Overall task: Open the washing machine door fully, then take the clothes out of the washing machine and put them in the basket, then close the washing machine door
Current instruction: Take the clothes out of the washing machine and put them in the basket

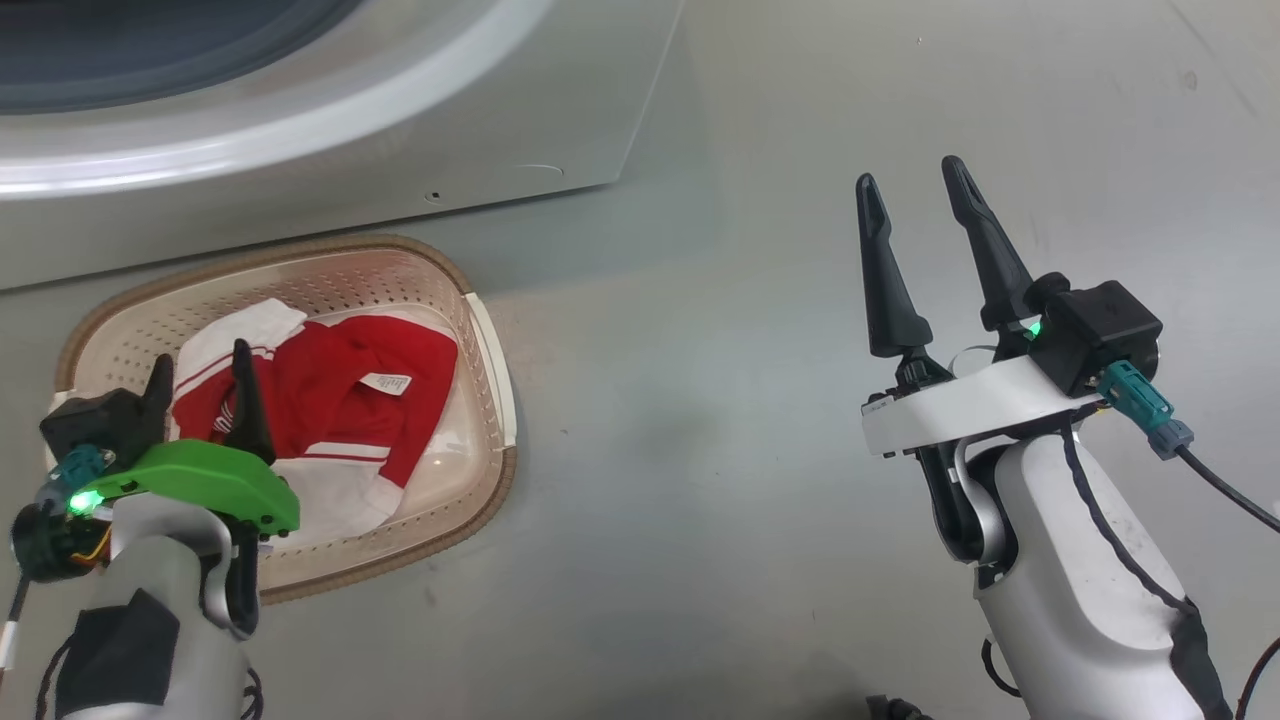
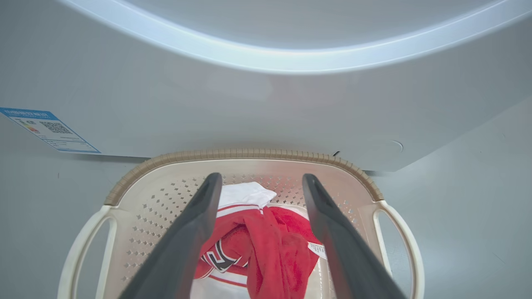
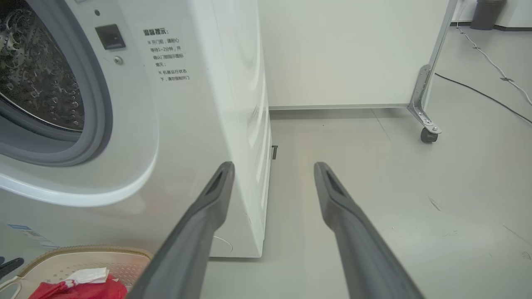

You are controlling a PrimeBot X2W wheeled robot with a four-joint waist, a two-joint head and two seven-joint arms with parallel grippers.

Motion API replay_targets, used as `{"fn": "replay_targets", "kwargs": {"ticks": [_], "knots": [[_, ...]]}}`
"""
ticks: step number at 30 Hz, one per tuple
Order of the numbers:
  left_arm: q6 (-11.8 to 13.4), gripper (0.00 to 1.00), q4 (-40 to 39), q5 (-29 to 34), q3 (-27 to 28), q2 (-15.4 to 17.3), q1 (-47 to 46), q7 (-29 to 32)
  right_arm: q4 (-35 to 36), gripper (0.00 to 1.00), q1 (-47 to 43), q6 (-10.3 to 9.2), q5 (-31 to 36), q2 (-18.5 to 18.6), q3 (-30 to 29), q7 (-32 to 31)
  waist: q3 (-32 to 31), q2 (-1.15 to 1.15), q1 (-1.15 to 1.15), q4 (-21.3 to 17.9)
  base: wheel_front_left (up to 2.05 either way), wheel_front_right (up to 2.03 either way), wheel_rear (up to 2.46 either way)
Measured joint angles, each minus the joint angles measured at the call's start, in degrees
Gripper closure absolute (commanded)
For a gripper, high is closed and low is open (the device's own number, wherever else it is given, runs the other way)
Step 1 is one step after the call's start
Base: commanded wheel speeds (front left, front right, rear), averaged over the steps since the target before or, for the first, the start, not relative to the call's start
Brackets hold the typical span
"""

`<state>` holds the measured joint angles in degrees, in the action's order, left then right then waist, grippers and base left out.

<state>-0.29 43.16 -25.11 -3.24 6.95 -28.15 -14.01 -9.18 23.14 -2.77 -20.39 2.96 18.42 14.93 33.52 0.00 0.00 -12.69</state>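
The red and white clothes (image 1: 340, 400) lie loose in the cream basket (image 1: 480, 300) on the floor, right in front of the white washing machine (image 1: 330, 130). My left gripper (image 1: 200, 360) hangs open over the basket's near left part, just above the clothes (image 2: 266, 241), with nothing between its fingers (image 2: 195, 224). My right gripper (image 1: 915, 185) stands open in the air over bare floor, far to the right of the basket. In the right wrist view the machine's drum opening (image 3: 37, 74) with its grey seal shows uncovered; the washing machine door is out of view.
The basket (image 2: 241, 155) nearly touches the machine's front panel, which carries a blue label (image 2: 50, 129). A white partition on a castor (image 3: 428, 135) stands behind the machine to the right, with cables (image 3: 482, 95) on the floor there. Grey floor spreads under the right gripper (image 3: 274, 170).
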Motion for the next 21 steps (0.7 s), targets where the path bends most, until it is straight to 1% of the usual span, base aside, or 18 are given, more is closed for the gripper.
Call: {"fn": "replay_targets", "kwargs": {"ticks": [2,6,15,21], "knots": [[0.0,0.0,-0.99,0.34,-0.63,-0.82,0.01,-0.19,-0.64,0.0,-0.71,-0.35,0.37,0.01,-0.87,0.0,-1.15,0.0,0.0,0.75,0.0,0.0,0.0],[-0.01,0.0,-3.24,2.37,-2.13,-1.98,0.15,-0.27,-1.55,0.0,-1.88,-0.36,0.71,0.42,-2.24,0.0,-3.57,0.0,0.0,2.39,0.0,0.0,0.0],[0.07,0.0,-10.56,5.11,-3.04,-2.42,2.22,-0.44,-3.22,0.0,-5.11,-0.4,1.48,0.66,-3.55,0.0,-9.45,0.0,0.0,5.89,0.0,0.0,0.0],[1.69,0.0,-17.19,7.24,-2.64,-2.32,4.46,-0.44,-4.15,0.0,-7.2,-0.33,1.96,0.63,-3.64,0.0,-13.45,0.0,0.0,7.75,0.0,0.0,0.0]]}}
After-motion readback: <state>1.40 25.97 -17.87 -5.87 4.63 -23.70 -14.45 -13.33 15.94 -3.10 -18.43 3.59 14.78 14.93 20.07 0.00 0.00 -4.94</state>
